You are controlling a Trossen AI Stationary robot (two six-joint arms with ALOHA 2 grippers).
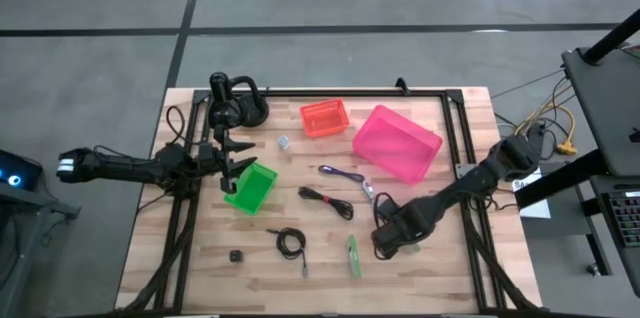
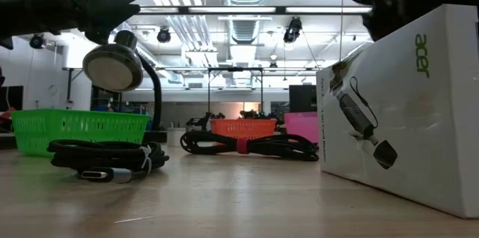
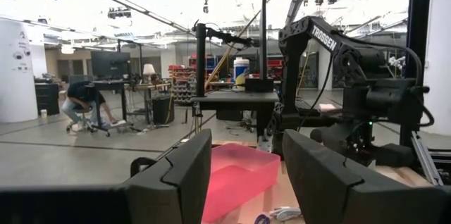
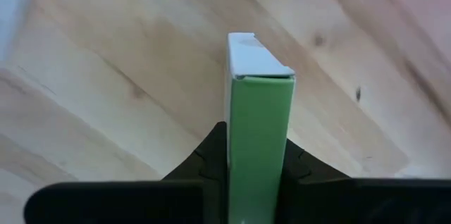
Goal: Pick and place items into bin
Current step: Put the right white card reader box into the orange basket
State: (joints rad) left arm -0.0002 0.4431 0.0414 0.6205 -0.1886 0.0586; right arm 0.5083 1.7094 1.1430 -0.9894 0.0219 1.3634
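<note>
Your right gripper (image 4: 255, 175) is pinching a slim green packet (image 4: 258, 132) between its two dark fingers (image 4: 299, 164), which press on its flat sides; the packet's white end flap points out over the bare wooden table (image 4: 127, 76). From above, that right gripper (image 1: 385, 241) sits low at the front right of the table (image 1: 440, 268), with a second green packet (image 1: 353, 255) standing on its narrow edge just beside it, toward the front edge. Further left along the front you have a coiled black cable (image 1: 291, 242) and a tiny black block (image 1: 237, 256). Nearer the middle lie another black cable (image 1: 327, 200) and a purple cable (image 1: 343, 175), and a tiny white piece (image 1: 284, 142) rests toward the back. Three bins stand on the table: a green bin (image 1: 250, 188) at the left, an orange bin (image 1: 324, 117) at the back, and a pink bin (image 1: 396, 143) to its right. Your left gripper (image 1: 232, 165) hangs at the green bin's back left edge with its fingers (image 3: 180, 178) spread apart and nothing between them. In the low view a white Acer box (image 2: 404, 103) stands at the right.
</note>
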